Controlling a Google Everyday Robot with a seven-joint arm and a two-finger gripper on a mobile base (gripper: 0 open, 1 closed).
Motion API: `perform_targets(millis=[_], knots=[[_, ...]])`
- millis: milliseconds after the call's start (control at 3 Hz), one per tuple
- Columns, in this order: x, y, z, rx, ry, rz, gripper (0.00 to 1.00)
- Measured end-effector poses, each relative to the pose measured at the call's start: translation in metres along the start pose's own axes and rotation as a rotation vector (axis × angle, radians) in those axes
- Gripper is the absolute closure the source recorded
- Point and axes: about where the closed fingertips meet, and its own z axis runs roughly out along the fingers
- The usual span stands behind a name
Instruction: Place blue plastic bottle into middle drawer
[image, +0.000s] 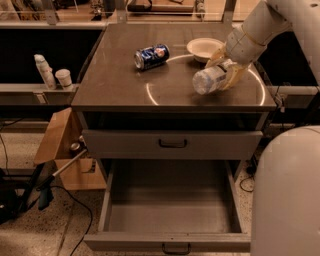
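The blue plastic bottle (209, 80), clear with a pale label, lies sideways in my gripper (226, 74), which is shut on it and holds it just above the right side of the cabinet top (120, 75). The middle drawer (170, 215), grey with a small black handle, is pulled open below and is empty. The grey handled drawer (172, 144) above it is closed. My arm comes in from the upper right.
A blue soda can (151, 56) lies on its side on the cabinet top at the back left. A white bowl (204, 48) sits behind the gripper. A white bottle (44, 71) and cup (64, 79) stand on a shelf at left. My base (287, 195) fills the lower right.
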Motion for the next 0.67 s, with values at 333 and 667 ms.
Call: perform_targets(millis=[333,667], knots=[[-0.014,0.010,-0.006,0.004,-0.025,-0.043,1.00],[-0.035,0.022,-0.011,0.023,-0.053,-0.069,1.00]])
